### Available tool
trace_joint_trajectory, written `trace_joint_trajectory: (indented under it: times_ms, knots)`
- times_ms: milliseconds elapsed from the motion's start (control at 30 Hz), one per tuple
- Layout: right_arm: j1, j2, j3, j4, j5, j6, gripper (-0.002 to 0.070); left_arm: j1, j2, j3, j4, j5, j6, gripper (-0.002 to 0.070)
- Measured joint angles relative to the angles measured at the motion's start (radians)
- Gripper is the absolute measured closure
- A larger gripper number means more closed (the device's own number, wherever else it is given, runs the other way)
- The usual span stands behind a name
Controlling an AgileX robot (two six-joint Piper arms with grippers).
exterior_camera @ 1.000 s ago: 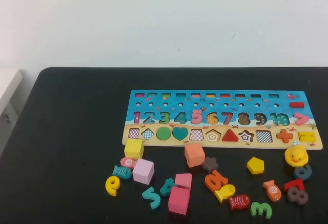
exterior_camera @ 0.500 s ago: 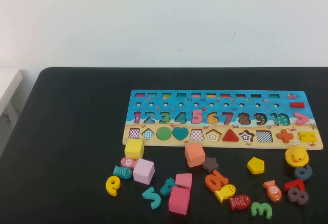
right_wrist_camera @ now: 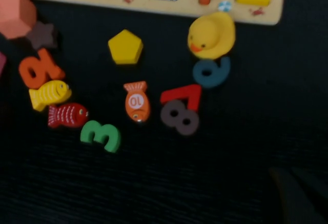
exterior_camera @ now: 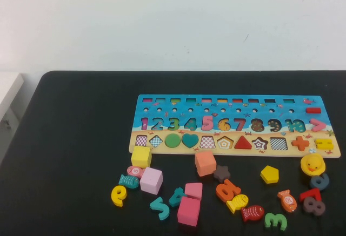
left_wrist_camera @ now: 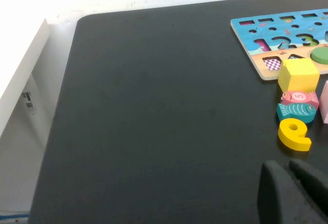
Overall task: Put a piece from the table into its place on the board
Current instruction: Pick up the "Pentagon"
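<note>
The puzzle board [exterior_camera: 162, 102] lies flat at mid-table, with the number 5 and some shapes seated in it. Loose pieces lie in front of it: a yellow cube [exterior_camera: 141, 156], a pink cube [exterior_camera: 151, 180], an orange block [exterior_camera: 205, 163], a brown star [exterior_camera: 221, 172], a yellow pentagon [exterior_camera: 269, 174] and a green 3 [exterior_camera: 275, 221]. Neither gripper shows in the high view. My left gripper [left_wrist_camera: 287, 167] is shut and empty, hovering near a yellow number piece [left_wrist_camera: 293, 134]. My right gripper [right_wrist_camera: 289, 175] is shut and empty, short of the red 7 [right_wrist_camera: 182, 96] and brown 8 [right_wrist_camera: 179, 116].
A yellow duck [exterior_camera: 312, 164] sits at the board's right front corner. Fish pieces [exterior_camera: 252, 212] and other numbers lie scattered near the front edge. The black table [exterior_camera: 75, 139] is bare on its left side. A white surface [left_wrist_camera: 20, 75] adjoins the left edge.
</note>
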Motion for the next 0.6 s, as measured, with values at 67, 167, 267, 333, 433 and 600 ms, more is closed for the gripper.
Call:
trace_joint_trajectory:
  times_ms: [67,167,267,333,433,600]
  knots:
    - [0.000,0.060,-0.017,0.038,-0.002,-0.037,0.0658,0.000,0.000,0.000,0.000,0.000,0.000,0.0677]
    - [0.004,0.173,-0.057,0.107,0.005,-0.093,0.0657,0.000,0.000,0.000,0.000,0.000,0.000,0.0677]
    - [0.046,0.294,-0.101,0.126,-0.001,-0.109,0.0653,0.000,0.000,0.000,0.000,0.000,0.000,0.0677]
    - [0.124,0.396,-0.158,0.130,-0.017,-0.110,0.0606,0.000,0.000,0.000,0.000,0.000,0.000,0.0677]
    - [0.226,0.492,-0.231,0.133,-0.024,-0.103,0.0512,0.000,0.000,0.000,0.000,0.000,0.000,0.0677]
    - [0.350,0.643,-0.375,0.068,-0.017,0.008,0.0311,0.000,0.000,0.000,0.000,0.000,0.000,0.0677]
